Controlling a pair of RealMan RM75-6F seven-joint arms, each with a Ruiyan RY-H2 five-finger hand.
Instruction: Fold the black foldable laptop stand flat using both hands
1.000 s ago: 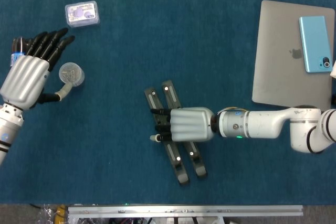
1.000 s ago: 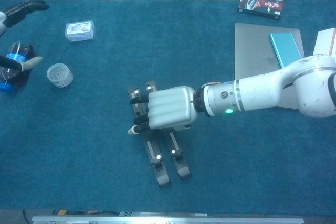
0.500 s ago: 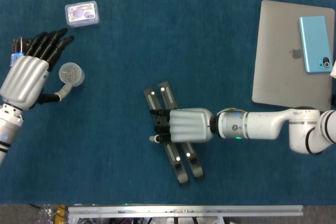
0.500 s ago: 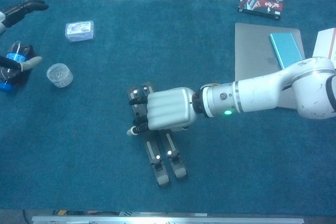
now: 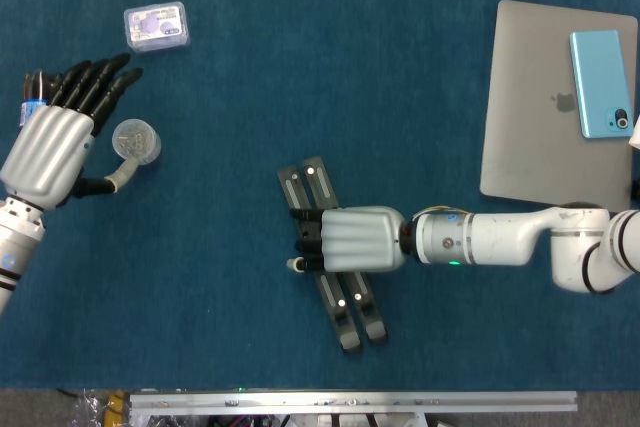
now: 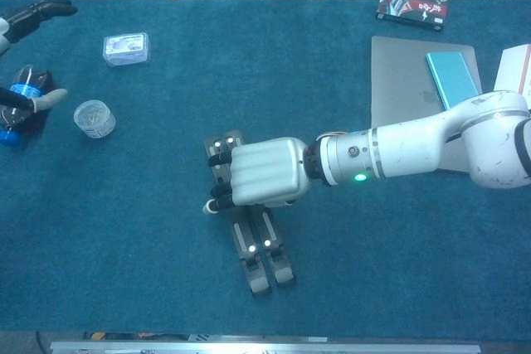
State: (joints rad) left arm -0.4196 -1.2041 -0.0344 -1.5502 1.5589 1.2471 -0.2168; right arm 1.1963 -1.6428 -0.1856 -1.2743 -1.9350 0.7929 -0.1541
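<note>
right hand clamped across the laptop stand — left hand spread, holding nothing.

We see our right hand with a ribbed silver-white back, black fingers and a pale thumb tip. Behind it our right arm is glossy white, with a metallic wrist ring carrying a small green light and a bulky rounded joint. Our left hand has the same ribbed silver shell, black fingers and pale-tipped thumb.
</note>
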